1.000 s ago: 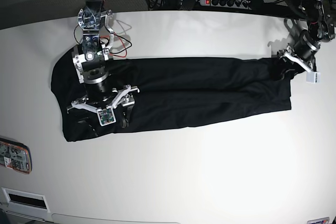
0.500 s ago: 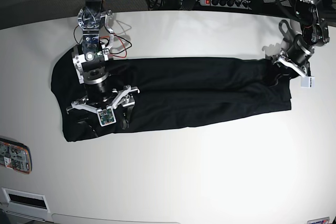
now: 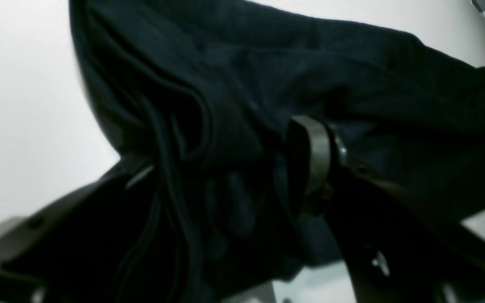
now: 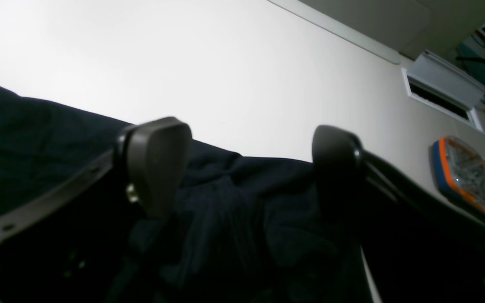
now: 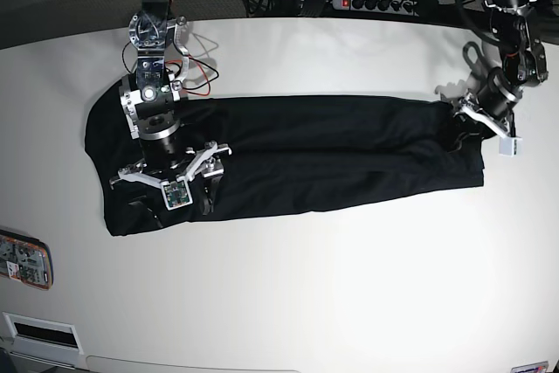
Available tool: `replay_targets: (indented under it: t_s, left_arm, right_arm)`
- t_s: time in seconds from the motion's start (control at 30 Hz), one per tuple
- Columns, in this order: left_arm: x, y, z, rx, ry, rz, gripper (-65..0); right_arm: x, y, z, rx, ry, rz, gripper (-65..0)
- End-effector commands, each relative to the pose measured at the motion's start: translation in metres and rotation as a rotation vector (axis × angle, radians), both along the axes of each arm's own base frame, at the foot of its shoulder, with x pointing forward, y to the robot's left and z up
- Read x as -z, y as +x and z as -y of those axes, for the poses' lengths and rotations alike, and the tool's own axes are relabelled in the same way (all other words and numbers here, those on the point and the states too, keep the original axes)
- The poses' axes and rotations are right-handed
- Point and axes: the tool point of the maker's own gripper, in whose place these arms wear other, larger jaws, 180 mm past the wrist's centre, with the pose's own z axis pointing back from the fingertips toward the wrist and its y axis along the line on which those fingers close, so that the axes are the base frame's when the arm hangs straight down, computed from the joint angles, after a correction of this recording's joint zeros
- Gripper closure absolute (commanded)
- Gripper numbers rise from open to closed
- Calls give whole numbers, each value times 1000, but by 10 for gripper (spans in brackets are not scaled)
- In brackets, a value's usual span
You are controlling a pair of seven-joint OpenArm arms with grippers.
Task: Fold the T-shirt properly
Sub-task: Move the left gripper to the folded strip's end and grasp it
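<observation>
The black T-shirt point(image 5: 306, 155) lies folded into a long band across the white table point(image 5: 306, 286). My left gripper point(image 5: 465, 121) is at the band's right end, shut on a bunched fold of the cloth. In the left wrist view the T-shirt point(image 3: 267, 75) hangs gathered between that gripper's point(image 3: 230, 172) fingers point(image 3: 320, 151). My right gripper point(image 5: 172, 203) rests over the left part of the band. In the right wrist view it point(image 4: 246, 168) stands open, its two dark pads point(image 4: 158, 164) set wide apart on the T-shirt point(image 4: 234, 227) with nothing pinched.
An orange-and-blue rimmed box point(image 5: 24, 259) lies at the table's left edge, also seen in the right wrist view as the box point(image 4: 470, 181). A white slotted plate point(image 5: 39, 331) sits at the front left. A power strip point(image 5: 376, 2) and cables lie behind the table.
My left gripper has shifted a little inward and toward the front with the shirt's right end in its grip. The right arm has not moved.
</observation>
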Motion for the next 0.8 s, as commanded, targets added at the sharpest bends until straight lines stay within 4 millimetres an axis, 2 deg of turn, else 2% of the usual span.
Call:
replay_targets:
  t_s: [0.0,0.03,0.1,0.23,0.37,0.47,0.53,0.63,0.77]
  left_arm:
    - [-7,3,-8,-4,16,13,-332]
    - [-7,4,-8,-4,16,16,-325]
    - [-8,5,-7,-5,15,18,-258]
    - [-15,16,-7,-7,12,46,0]
    - [-18,20,-9,-7,16,55,0]
    - [-26,32,-12,-11,22,80,0]
    - [-22,30,-29,-35,52,57,0]
    - [-28,41,-50,-81,84,67,0]
    - [-36,41,-78,-124,149,68,0]
  right_arm:
    - [-18,6,0,-2,9,63,-464]
    - [-18,6,0,-2,9,63,-464]
    - [-18,6,0,-2,9,63,-464]
    - [-18,6,0,-2,9,63,-464]
    - [-7,-3,0,-2,9,30,-464]
    - [1,-10,0,-1,11,7,-464]
    - [2,-12,0,-1,11,3,-464]
    - [2,-12,2,2,10,4,-464]
    - [3,-12,9,20,4,2,-464]
